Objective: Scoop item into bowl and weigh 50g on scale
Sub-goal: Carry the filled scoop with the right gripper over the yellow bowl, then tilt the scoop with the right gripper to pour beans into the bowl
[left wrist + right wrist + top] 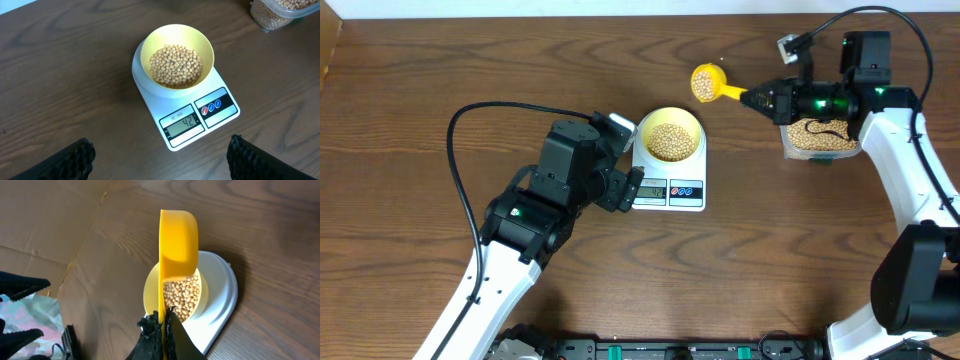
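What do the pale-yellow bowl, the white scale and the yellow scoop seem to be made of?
The bowl: probably plastic, smooth and matte, with even colour and a thin rim. The scale: moulded white plastic by its look, slightly glossy, with rounded edges and a flat printed panel. The scoop: likely plastic too, deeper yellow, smooth with a soft sheen.

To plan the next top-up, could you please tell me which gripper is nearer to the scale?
Left. The left gripper is close beside the left edge of the scale; the right gripper is farther off, beyond its far right corner, holding the yellow scoop.
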Motion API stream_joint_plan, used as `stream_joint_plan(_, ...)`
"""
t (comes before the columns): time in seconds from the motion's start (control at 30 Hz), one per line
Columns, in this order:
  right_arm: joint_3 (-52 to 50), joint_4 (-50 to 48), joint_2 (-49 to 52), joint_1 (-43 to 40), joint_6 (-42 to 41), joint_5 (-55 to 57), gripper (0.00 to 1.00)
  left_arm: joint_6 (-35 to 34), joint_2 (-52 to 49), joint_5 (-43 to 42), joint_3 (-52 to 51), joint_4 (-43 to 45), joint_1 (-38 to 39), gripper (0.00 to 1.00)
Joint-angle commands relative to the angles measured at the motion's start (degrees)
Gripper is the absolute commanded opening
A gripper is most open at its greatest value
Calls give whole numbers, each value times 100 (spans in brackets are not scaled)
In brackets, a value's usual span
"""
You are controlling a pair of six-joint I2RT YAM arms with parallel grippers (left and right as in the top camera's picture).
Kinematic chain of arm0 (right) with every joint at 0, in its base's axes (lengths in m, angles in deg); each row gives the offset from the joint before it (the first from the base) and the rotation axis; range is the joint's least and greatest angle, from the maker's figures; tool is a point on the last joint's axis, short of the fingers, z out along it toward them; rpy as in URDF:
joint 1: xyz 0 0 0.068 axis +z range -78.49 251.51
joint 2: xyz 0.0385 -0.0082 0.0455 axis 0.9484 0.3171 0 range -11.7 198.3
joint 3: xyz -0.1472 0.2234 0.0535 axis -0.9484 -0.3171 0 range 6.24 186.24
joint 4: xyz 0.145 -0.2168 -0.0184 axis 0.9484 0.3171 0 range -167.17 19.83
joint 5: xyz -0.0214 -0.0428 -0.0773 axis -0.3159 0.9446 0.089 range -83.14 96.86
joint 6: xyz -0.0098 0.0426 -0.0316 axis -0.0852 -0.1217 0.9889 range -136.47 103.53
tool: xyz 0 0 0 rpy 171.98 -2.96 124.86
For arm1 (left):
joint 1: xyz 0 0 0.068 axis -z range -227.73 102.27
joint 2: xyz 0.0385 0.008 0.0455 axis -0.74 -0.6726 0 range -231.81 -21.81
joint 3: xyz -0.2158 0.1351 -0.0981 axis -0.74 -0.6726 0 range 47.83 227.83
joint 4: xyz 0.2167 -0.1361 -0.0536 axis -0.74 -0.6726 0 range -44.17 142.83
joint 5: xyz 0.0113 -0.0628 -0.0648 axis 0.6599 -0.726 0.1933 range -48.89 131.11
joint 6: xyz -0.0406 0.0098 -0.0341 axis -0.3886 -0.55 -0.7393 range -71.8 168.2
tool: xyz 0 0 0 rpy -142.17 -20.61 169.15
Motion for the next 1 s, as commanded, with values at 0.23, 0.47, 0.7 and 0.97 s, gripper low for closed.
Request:
stream_joint_plan(0.23,-33,-26,50,372,975,-120,1,15,-13,-52,-13,7,-13,86)
stream_joint_plan(0.47,-33,-9,50,472,1244,-122,1,15,-13,-55,-13,7,-13,86)
stream_joint_plan(0.7,-33,146,50,586,1801,-122,1,15,-13,-55,-13,7,-13,86)
stream_joint_plan(0.97,-33,251,50,605,2159,-118,1,15,-13,-55,-13,7,-13,86)
